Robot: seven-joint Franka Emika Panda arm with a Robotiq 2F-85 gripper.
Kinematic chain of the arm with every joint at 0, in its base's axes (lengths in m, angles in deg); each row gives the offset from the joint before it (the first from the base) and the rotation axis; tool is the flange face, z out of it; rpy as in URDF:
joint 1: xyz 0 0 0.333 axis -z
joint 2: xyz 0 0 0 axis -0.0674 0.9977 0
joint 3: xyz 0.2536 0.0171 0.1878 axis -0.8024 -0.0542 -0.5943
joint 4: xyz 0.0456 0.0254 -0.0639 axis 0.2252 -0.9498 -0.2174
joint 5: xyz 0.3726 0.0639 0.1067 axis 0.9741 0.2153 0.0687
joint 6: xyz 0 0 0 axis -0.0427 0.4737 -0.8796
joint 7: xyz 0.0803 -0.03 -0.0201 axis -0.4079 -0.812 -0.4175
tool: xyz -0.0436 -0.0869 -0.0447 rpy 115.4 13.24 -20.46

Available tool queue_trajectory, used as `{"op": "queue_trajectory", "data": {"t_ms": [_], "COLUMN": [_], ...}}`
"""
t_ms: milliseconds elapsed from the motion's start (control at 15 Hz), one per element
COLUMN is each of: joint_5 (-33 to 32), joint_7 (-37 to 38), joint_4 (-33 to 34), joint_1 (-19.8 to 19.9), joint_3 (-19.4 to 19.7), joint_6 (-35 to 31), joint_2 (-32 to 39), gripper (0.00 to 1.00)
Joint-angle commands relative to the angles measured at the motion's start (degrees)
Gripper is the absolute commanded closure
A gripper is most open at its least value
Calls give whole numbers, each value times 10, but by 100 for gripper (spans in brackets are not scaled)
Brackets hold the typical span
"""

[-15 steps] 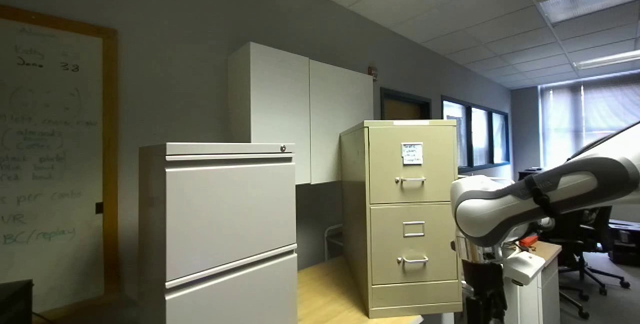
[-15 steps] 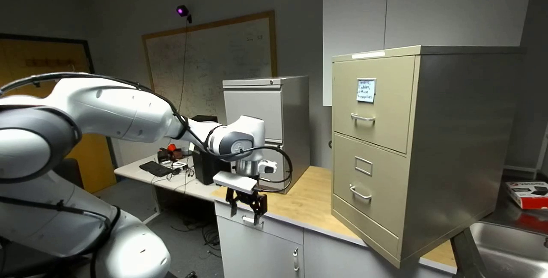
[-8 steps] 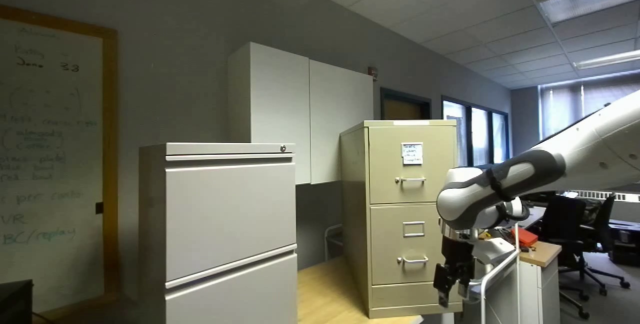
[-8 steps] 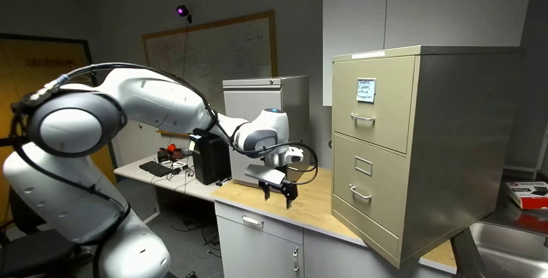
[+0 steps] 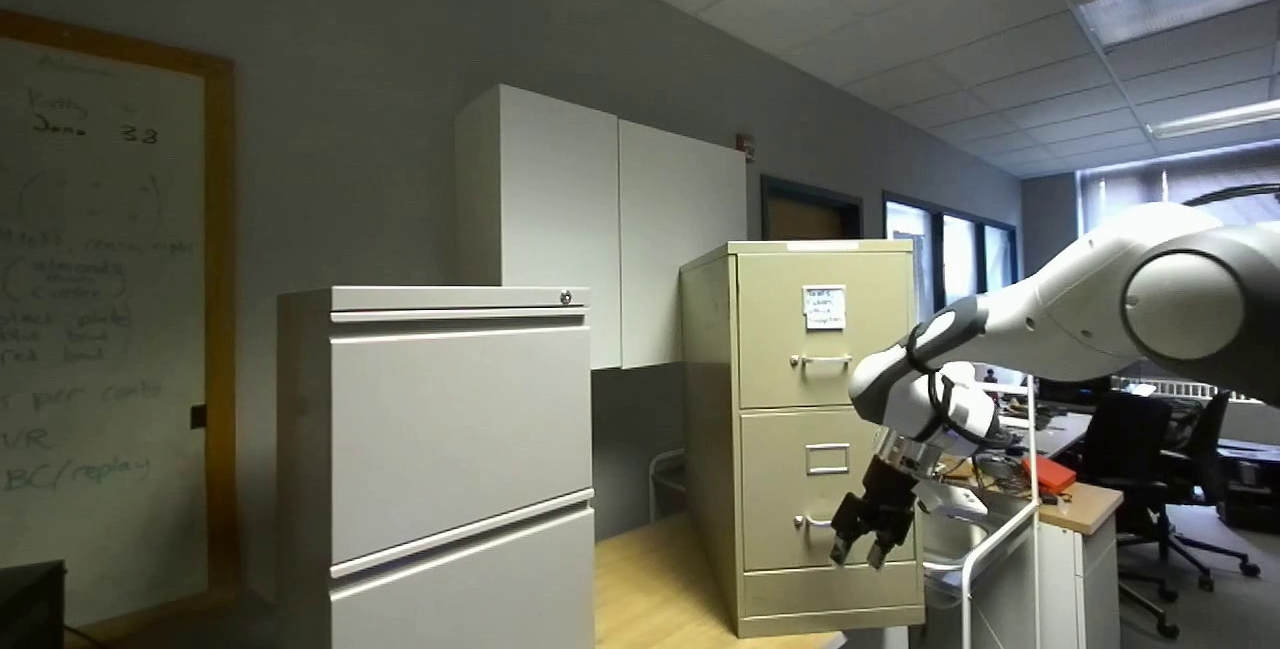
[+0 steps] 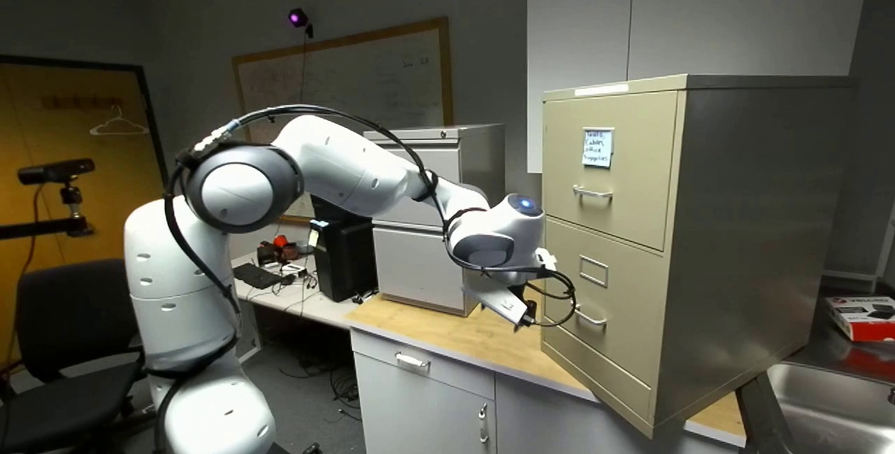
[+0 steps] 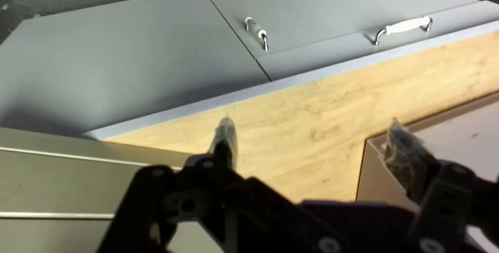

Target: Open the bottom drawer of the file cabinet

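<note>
The tan file cabinet (image 5: 710, 429) stands on the wooden counter; it also shows in an exterior view (image 6: 748, 230). Its bottom drawer (image 5: 775, 469) is shut flush, with a label holder (image 6: 593, 271) and metal handle (image 6: 594, 318). My gripper (image 5: 858, 557) is open and empty, tilted, in front of the drawer's lower right part. In that view it covers the handle's right end. In an exterior view the wrist hides most of the gripper. In the wrist view the open gripper (image 7: 311, 123) points down over the counter, with the cabinet front (image 7: 58, 183) at left.
The light-grey cabinet (image 6: 419, 265) stands on the wooden counter (image 6: 489, 324), beside the arm; its corner shows behind a finger in the wrist view (image 7: 460, 128). A white cupboard (image 5: 560, 199) hangs above. A metal sink (image 6: 832, 398) and white rail (image 5: 1000, 539) are near the file cabinet.
The arm has swung toward the file cabinet. The gripper has come across to the drawer front and has tilted. The gripper stays open and the drawers have not moved.
</note>
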Motion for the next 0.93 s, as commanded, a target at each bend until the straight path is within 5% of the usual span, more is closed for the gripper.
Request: {"op": "queue_trajectory", "data": {"t_ms": [0, 467, 867], "joint_5": [120, 289, 391], "joint_7": [-95, -179, -166], "joint_4": [68, 134, 199], "joint_1": [63, 163, 188], "joint_3": [-12, -18, -26], "joint_6": [42, 87, 101], "joint_2": [68, 147, 214], "gripper": [0, 0, 0]}}
